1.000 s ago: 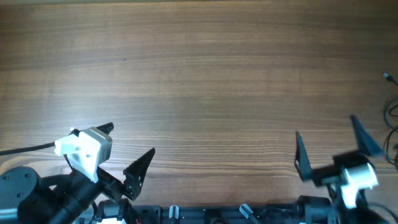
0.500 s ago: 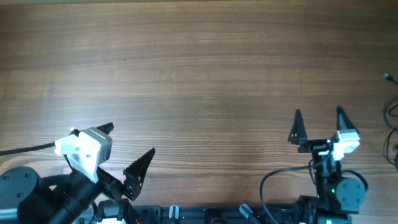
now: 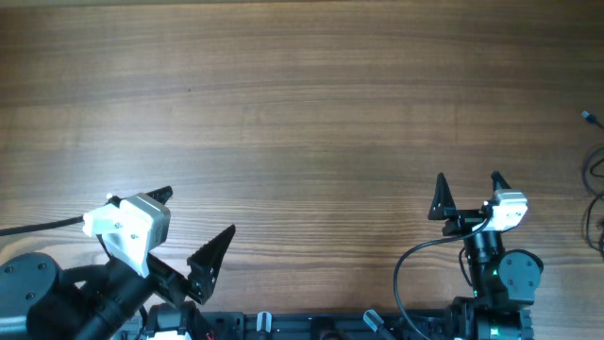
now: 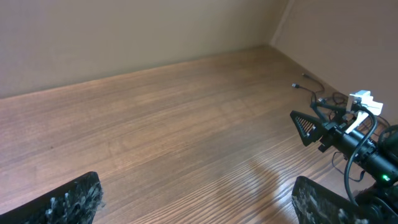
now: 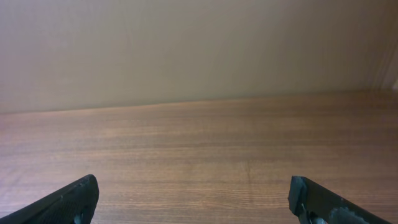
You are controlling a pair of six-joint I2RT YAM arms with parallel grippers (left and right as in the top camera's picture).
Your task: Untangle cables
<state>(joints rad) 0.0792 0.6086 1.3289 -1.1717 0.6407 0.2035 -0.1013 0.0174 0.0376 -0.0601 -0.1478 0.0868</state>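
Note:
The thin dark cables [image 3: 595,179] lie in loose loops at the table's far right edge, partly cut off by the overhead frame; a small plug [image 3: 586,116] shows at one end. They also show in the left wrist view [image 4: 320,96], behind the right arm. My left gripper [image 3: 193,227] is open and empty at the front left. My right gripper [image 3: 469,189] is open and empty at the front right, well left of the cables. In the left wrist view [image 4: 196,202] and the right wrist view [image 5: 193,199], each gripper's fingers stand wide apart over bare wood.
The wooden table [image 3: 302,113] fills the overhead view. A plain beige wall [image 5: 186,50] rises behind its far edge. The arm bases and their thick black cables [image 3: 406,274] sit along the front edge.
My right arm has swung left and back from the far right, its gripper turning to face the far edge. The left arm has not moved. The cables lie as before.

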